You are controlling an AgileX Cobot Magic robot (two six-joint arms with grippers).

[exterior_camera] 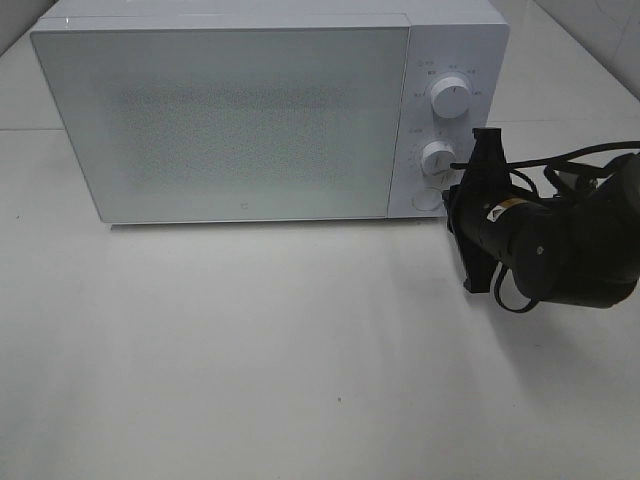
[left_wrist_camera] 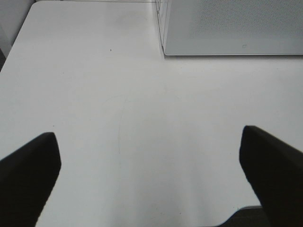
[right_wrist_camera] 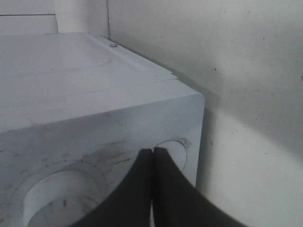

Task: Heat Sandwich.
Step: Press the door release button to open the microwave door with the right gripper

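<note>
The white surface [exterior_camera: 300,380] fills most of what I can see, and the white microwave [exterior_camera: 455,45] stands at its far side with its door [exterior_camera: 220,125] closed. The right arm reaches in from the right, level with the control panel. There the right pincer [right_wrist_camera: 152,161] is fully closed with nothing between its tips, which point at the round button [exterior_camera: 427,199] at the bottom of the panel. That button sits under the lower dial [exterior_camera: 438,157] and the upper dial [exterior_camera: 450,98]. From the wrist view I cannot tell whether the tips are pressing the button or stopping just short of it. The left pincer [left_wrist_camera: 151,165] hangs wide open and empty over bare surface, well apart from the microwave's near left corner. The sandwich shows in none of my views. I judge that it is inside the oven, but the speckled door glass hides the interior, so I cannot confirm that. Whenever I do have to handle it, I expect it to be light and soft, with layers that slide apart or crush under a squeeze. If it rests on a dish, I would take the rim of the dish rather than the bread. Otherwise I would close gently across the whole stack from its sides. The panel markings are too small to read, so I cannot make out either dial's setting, and the arm blocks the panel's lower right corner in the high view.
</note>
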